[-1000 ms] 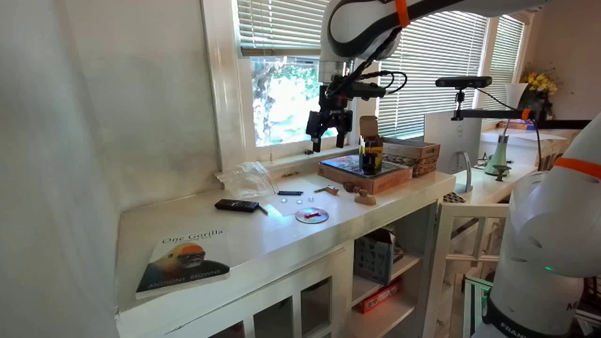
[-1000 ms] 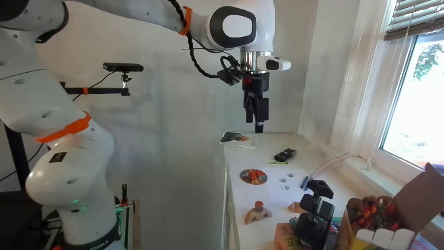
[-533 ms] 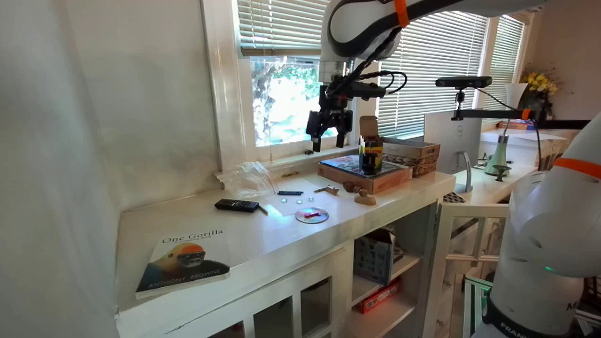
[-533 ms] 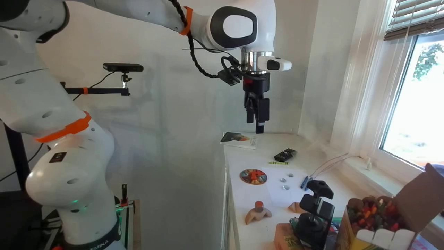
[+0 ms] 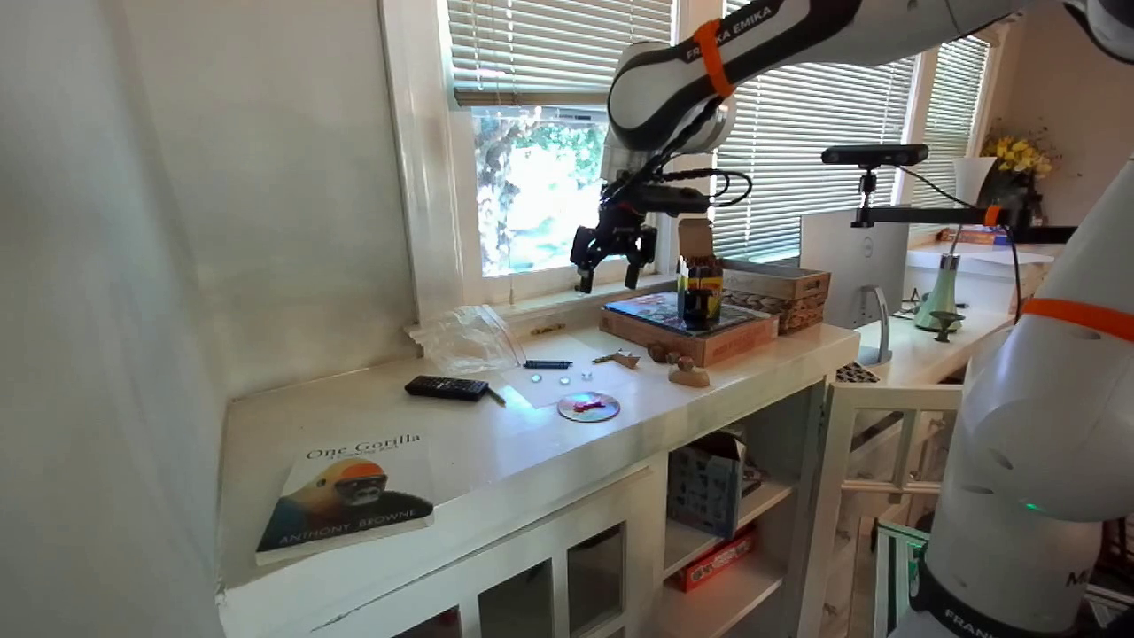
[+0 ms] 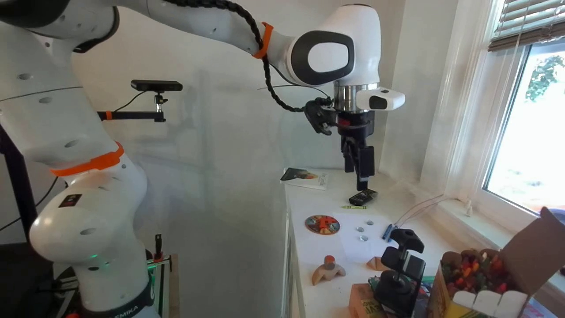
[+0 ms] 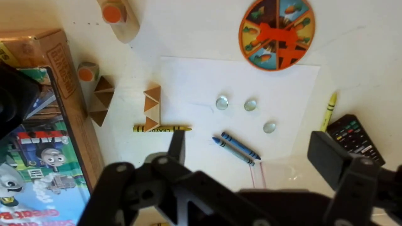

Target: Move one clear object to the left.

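Note:
Three small clear glass pebbles lie apart from each other on a white sheet of paper (image 7: 191, 75). In the wrist view they are a left pebble (image 7: 222, 102), a middle pebble (image 7: 250, 105) and a right pebble (image 7: 269, 127). They also show in both exterior views, as small discs such as this pebble (image 5: 564, 381) and this pebble (image 6: 363, 238). My gripper (image 7: 247, 141) is open and empty, its fingers wide apart. It hangs well above the counter in both exterior views (image 5: 608, 282) (image 6: 355, 179), with its fingers pointing down.
Near the pebbles lie two blue crayons (image 7: 240, 145), a round picture disc (image 7: 276, 34), a remote (image 7: 355, 138) and wooden pieces (image 7: 153, 108). A clear plastic bag (image 5: 471, 339) lies by the window. A game box (image 5: 691, 341) bears a crayon box (image 6: 476, 274) and a black clamp (image 6: 399, 274).
Over the last half second the arm has moved. My gripper is lower and, in an exterior view, closer to the window. The pebbles and other objects have not moved.

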